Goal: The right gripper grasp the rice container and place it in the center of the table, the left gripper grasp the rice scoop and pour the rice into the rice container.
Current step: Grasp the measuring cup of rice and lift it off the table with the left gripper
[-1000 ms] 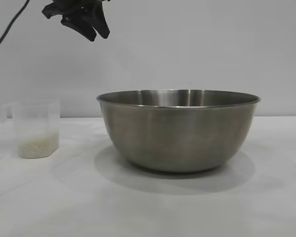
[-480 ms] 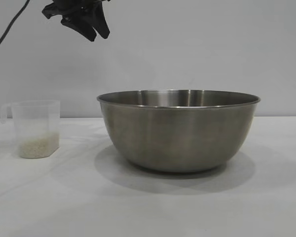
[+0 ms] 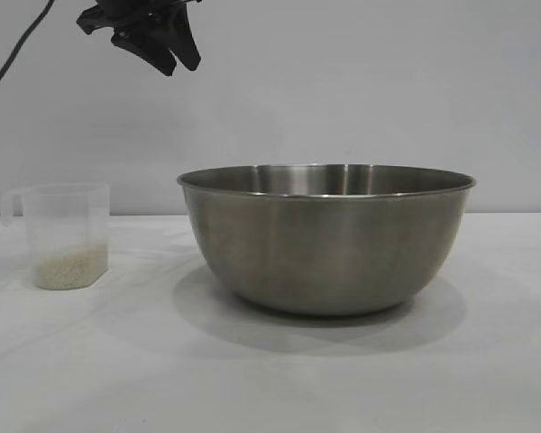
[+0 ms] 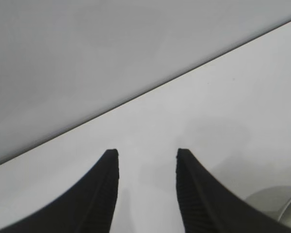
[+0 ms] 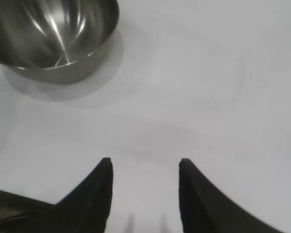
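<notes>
With its arm cut off by the frame edge, the left gripper (image 3: 167, 50) is hanging spread and empty above the rice scoop (image 3: 65, 234), while the wide steel rice container (image 3: 325, 236) is sitting mid-table (image 3: 270, 379), and the right gripper (image 5: 144, 167) is gaping empty.

Plain pale grey wall (image 3: 361, 81) behind, soft even light throughout.

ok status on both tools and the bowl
Left tool open, high above cup. Right tool open, empty, off the bowl. Rice unpoured. Nothing blocking.
</notes>
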### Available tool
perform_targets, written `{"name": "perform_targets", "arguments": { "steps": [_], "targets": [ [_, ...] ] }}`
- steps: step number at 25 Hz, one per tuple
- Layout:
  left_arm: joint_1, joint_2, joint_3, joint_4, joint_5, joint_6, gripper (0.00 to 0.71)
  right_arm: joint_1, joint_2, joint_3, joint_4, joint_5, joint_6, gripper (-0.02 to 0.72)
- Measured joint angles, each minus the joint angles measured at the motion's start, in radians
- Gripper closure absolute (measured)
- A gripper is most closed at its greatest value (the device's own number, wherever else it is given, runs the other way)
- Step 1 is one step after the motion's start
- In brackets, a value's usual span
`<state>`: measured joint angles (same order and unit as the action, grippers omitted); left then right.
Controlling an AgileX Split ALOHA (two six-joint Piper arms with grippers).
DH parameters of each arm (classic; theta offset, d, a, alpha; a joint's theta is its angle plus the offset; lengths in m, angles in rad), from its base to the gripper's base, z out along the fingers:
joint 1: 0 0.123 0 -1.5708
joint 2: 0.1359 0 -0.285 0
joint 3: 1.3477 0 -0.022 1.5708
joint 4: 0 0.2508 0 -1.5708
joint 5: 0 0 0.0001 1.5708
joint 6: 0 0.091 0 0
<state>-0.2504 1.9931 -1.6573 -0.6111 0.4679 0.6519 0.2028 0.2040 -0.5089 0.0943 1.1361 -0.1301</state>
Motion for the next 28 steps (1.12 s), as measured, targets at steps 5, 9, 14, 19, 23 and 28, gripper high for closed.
{"name": "perform_targets", "arguments": {
  "steps": [5, 9, 14, 19, 23, 28],
  "targets": [
    [0.000, 0.000, 0.000, 0.000, 0.002, 0.000, 0.483, 0.000, -0.114, 0.020, -0.045, 0.004, 0.074, 0.440],
    [0.000, -0.006, 0.000, 0.002, 0.003, 0.000, 0.483, 0.000, -0.174, 0.020, -0.052, 0.004, 0.084, 0.440],
    [0.000, -0.046, 0.010, 0.004, 0.025, 0.002, 0.483, 0.000, -0.182, 0.020, -0.056, 0.004, 0.086, 0.440],
    [0.000, -0.170, 0.148, 0.002, -0.068, 0.026, 0.483, 0.000, -0.182, 0.020, -0.059, 0.004, 0.088, 0.440],
    [0.000, -0.311, 0.402, -0.021, -0.295, 0.041, 0.483, 0.000, -0.182, 0.020, -0.059, 0.004, 0.088, 0.440],
    [0.000, -0.468, 0.749, 0.002, -0.545, 0.050, 0.483, 0.000, -0.182, 0.020, -0.059, 0.004, 0.088, 0.440]
  ]
}}
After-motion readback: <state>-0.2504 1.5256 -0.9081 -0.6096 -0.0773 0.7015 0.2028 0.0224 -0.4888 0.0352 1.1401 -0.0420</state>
